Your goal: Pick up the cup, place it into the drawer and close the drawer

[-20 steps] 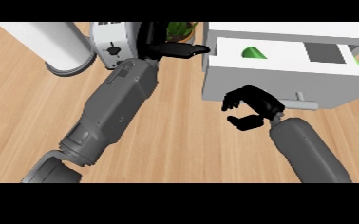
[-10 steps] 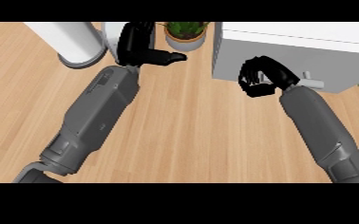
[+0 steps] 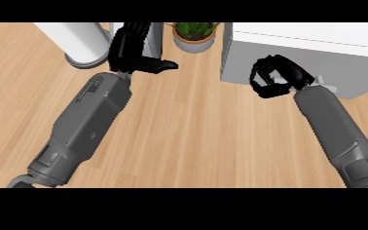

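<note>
Cup: honestly can't spot it anywhere from here, so I can't tell where it's sitting. If it's in the cabinet on the right, the white top and flat grey front hide it. I also can't make out any drawer seam on that front, though there's a small pale nub poking out beside the right wrist.

The right hand is up against the cabinet's front with its fingers curled in tight. A pale bit of the drawer's handle shows inside the curl, though the fingers cover that bit of the front, so it's hard to be sure whether they touch anything.

The left hand is at the far side of the counter, with its fingers straight and pointing away and its thumb sticking out to the right. It isn't holding anything. There's a pale grey something right behind the fingers, mostly hidden, and I can't tell what it is.

A white cylinder stands just left of that hand, and its top is cut off by the view's edge. The plant, in its grey pot, sits between the left hand and the cabinet. It's close to the cabinet's corner, and its leaves are cropped too. The cabinet runs off the right and top edges.

For room, the whole wooden middle of the counter between the two forearms is bare. The left forearm slants across the left part, and the right forearm hugs the right edge. The tight spots are along the back row, where the cylinder, hand, plant and cabinet stand close together.
</note>
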You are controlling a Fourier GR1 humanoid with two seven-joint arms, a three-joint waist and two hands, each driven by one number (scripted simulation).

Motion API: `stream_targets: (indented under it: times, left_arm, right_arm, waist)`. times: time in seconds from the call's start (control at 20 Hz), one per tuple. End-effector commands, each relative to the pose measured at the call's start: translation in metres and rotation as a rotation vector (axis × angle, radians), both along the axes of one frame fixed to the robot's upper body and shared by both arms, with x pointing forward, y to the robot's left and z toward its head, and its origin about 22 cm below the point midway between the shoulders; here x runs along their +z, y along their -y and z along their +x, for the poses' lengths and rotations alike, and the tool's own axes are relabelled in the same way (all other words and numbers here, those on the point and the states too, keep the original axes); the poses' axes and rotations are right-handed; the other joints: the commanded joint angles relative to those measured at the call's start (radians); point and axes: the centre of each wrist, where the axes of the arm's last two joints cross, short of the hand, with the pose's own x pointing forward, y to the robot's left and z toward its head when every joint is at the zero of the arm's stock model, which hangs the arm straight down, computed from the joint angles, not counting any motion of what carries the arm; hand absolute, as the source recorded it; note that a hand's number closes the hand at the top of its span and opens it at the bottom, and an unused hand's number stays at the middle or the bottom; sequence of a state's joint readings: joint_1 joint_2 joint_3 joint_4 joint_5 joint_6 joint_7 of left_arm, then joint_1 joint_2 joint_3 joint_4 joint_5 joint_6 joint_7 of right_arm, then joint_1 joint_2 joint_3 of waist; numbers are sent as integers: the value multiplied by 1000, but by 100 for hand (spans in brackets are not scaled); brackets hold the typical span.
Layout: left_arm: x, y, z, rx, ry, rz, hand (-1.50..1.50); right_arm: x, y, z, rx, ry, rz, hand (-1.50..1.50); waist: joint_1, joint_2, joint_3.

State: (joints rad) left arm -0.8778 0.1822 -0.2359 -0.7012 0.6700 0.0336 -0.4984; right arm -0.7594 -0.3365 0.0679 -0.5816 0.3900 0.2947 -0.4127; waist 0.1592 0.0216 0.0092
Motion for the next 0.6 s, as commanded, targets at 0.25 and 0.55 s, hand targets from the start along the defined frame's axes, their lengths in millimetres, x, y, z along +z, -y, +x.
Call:
stream_targets:
  times: [0.25, 0.55]
  left_arm:
    - [0, -8, -3, -53, -4, -12, -150]
    - [-5, -9, -7, -60, 2, -26, -150]
  right_arm:
    - [95, 37, 32, -165, 177, 5, 150]
    - [101, 48, 28, -149, 160, 32, 150]
  waist:
    - [54, 25, -6]
    - [66, 29, -7]
